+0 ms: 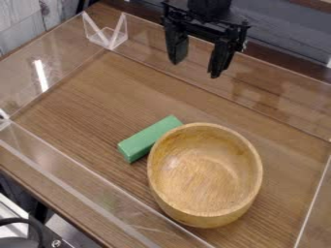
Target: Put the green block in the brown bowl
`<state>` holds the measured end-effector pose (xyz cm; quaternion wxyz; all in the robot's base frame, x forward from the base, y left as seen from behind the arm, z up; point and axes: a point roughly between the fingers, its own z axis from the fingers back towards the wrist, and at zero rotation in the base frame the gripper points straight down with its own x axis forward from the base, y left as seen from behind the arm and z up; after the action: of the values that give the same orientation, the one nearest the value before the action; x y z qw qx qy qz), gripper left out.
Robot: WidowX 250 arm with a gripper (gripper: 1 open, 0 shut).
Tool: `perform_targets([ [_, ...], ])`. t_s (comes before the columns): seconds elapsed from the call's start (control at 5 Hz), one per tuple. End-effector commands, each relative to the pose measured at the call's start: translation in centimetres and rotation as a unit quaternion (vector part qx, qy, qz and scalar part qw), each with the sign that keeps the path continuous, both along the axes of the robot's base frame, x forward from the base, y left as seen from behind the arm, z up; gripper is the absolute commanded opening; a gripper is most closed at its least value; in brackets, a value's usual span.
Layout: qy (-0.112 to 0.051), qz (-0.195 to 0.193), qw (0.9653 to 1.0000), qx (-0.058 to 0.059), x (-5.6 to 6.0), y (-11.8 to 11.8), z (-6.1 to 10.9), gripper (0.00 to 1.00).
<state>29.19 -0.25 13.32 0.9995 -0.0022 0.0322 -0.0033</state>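
Block (150,139) slanting toward upper right

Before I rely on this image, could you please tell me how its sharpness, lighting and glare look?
Camera view: slightly soft overall; wood grain on the table faint; pale glare at the left edge; bowl interior evenly lit; black claw dark, with little detail.

Seeing the block (150,139) now on the table (97,111), left of the bowl (204,179) and slightly behind — right by the rim, contact hard to tell. Looking farther back — spotting a small frame-like thing (106,32) behind both, well apart, over toward the left.
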Motion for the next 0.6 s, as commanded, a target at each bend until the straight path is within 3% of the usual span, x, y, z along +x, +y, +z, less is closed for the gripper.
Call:
perform_targets([
  [0.0, 0.003, -0.076, 0.9971, -0.002, -1.4, 1.0, -1.0, 1.0],
  [0.2, 0.006, -0.161, 0.987, -0.003, -3.9, 1.8, -2.7, 1.0],
  [0.4, -0.016, -0.197, 0.9802, -0.001, -5.7, 2.6, -3.0, 1.0],
])
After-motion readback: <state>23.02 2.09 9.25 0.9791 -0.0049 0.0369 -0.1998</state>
